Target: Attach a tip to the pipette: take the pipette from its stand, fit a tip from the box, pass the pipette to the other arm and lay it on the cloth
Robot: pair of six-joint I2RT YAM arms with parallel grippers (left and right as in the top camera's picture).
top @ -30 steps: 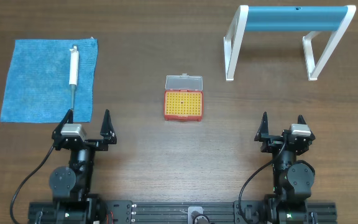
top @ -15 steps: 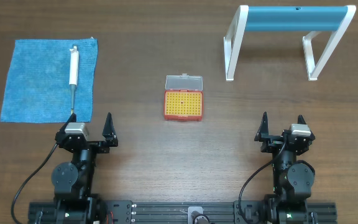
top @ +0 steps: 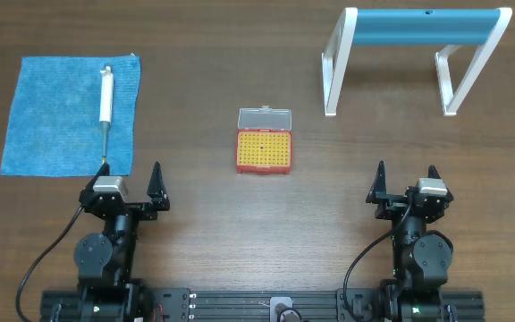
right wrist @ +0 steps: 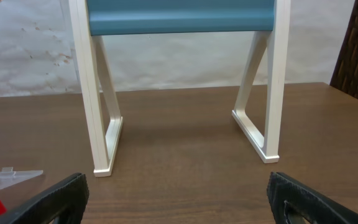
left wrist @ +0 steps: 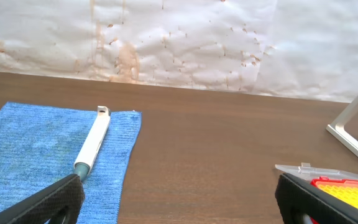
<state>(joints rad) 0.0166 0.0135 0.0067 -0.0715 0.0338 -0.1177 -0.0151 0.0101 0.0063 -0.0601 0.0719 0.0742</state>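
The pipette (top: 105,97) lies on the cloth (top: 52,121), along its right side. Its white body points lengthwise towards the left arm, and its thin end reaches the cloth's near edge. The cloth is blue and lies flat at the far left of the table (top: 195,215).

The left pincer (top: 122,179) sits high above the table by its base, just short of the cloth's near right corner. Its fingers are spread wide and hold nothing. The right pincer (top: 407,172) sits the same way at the right, wide and empty, facing the stand (top: 423,27).

The stand, a white frame with a blue bar across the top, is at the far right of the table. The tip box (top: 264,150) sits mid-table between the arms. It is orange, filled with yellow tips, and its clear lid is folded back on the far side.
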